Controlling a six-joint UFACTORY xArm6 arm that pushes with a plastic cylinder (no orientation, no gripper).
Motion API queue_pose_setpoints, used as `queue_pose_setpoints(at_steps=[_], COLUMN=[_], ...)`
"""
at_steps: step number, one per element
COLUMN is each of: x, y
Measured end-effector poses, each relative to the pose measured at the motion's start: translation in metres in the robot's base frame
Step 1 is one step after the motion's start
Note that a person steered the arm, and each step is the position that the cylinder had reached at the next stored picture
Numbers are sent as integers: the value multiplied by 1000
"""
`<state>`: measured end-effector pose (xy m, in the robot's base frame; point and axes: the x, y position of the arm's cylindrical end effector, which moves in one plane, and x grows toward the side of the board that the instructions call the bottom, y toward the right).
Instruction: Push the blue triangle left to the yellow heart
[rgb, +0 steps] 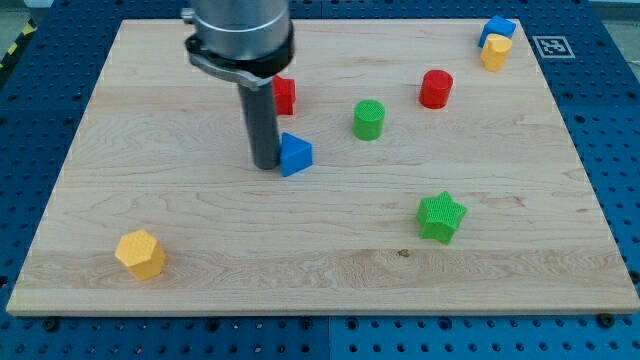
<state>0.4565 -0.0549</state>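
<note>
Blue triangle (296, 155) sits just to the view's right of my tip (265, 166), touching it or very nearly so. The viewing angle leaves the contact unclear. There are no jaws to spread or press together on this arm, only the straight rod, so nothing is pinched and everything is done by shoving.

Going outward from the tip, a red block (285, 96) lies close behind it toward the view's top, partly hidden by the rod. A green cylinder (369, 119) stands further right, with a red cylinder (436, 88) beyond it and a green star (441, 216) to the lower right. A lower yellow block (140, 253) lies well apart at the lower left. An upper yellow block (495, 52) touches a blue cube (497, 28) at the far upper right. I cannot tell which yellow one is the heart.

The triangle looks light, rigid and quick to slide on the smooth wooden board (200, 290). Its slanted faces will probably make it spin under an off-centre push — best to press squarely on the middle of a flat side.
</note>
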Motion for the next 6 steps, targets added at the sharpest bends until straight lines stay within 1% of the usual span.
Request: queue_pose_setpoints(at_steps=[1,3,5,6], x=[4,-8,-6,-10], y=[34,72,163,196])
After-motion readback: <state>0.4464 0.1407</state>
